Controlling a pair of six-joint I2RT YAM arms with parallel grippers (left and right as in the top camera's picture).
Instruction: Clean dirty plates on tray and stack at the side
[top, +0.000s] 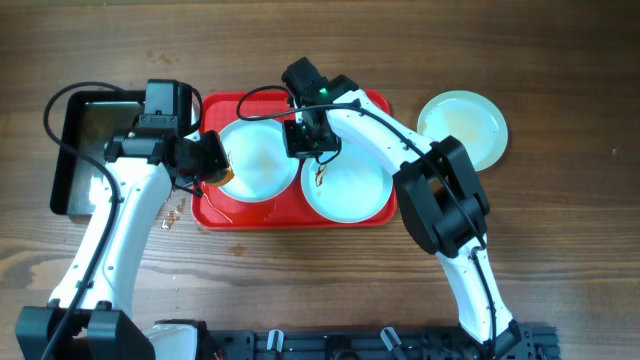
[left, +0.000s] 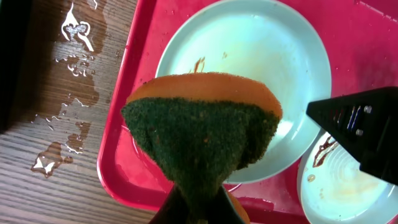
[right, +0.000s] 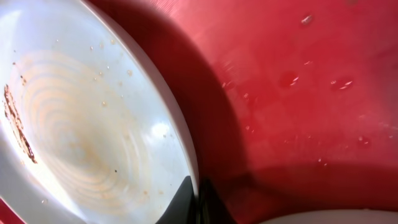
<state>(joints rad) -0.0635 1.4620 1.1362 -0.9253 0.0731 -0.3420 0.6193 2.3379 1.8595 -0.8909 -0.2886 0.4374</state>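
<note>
— Which arm is nearer the smeared plate (left: 267, 56)?
— The right gripper, pinching its rim. The left gripper (left: 196, 210) is clamped on a sponge (left: 199, 130) just above it on the tray (right: 298, 93), smear (left: 199, 63) just beyond. A third plate (top: 462, 125) sits off-tray.

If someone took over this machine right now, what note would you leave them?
Left gripper: shut on the sponge, above the left plate.
Right gripper: shut on the rim of the smeared left plate.
Both plates are on the tray; the third plate lies on the table beside it.
Left: wipe both smeared plates, stack them with the third.
</note>
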